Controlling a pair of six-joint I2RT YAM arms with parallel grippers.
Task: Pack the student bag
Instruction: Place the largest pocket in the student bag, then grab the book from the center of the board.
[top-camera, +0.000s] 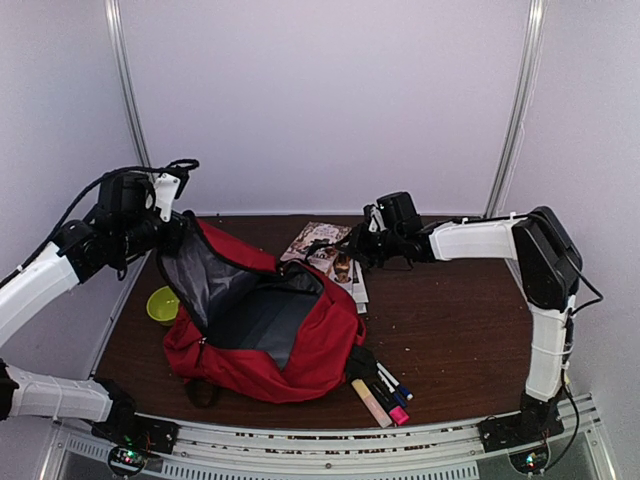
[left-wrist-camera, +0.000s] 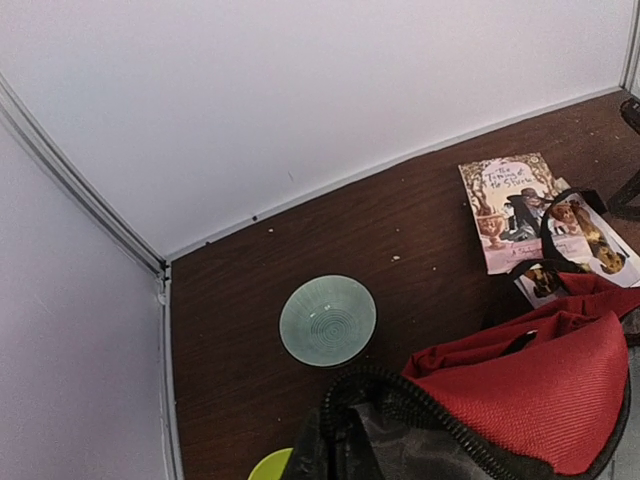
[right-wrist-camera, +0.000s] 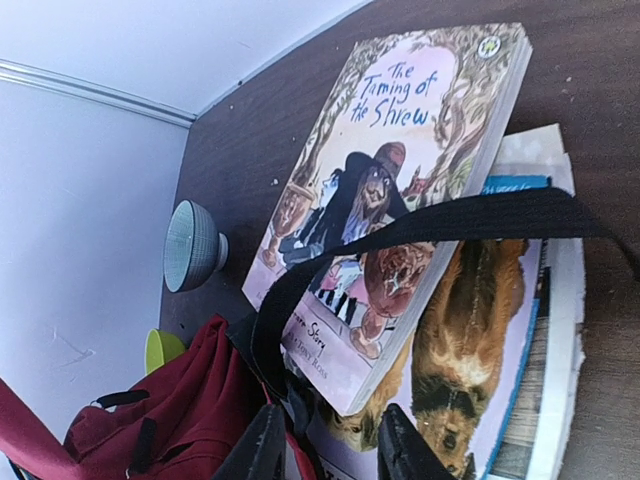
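The left jaws are shut tight on the top rim of the student bag (top-camera: 300, 340). They hold that rim up high. The bag's mouth gapes wide and its grey inside shows.

The right jaws stand a little apart. A black strap (right-wrist-camera: 480, 215) from the bag runs up between them, with room left beside it. The strap makes a loop that lies across a pile of books (right-wrist-camera: 470, 380). The top book (right-wrist-camera: 400, 150) says "The Taming of the Shrew" on its cover.

The red bag sits in the middle of the brown table (top-camera: 450, 330). The books lie at its far right side. A blue-green bowl (left-wrist-camera: 328, 320) stands behind the bag, near the back left corner. A small yellow-green bowl (top-camera: 163, 304) is just beside the bag's left side. Some pens (top-camera: 385, 395) lie at the bag's near right corner.
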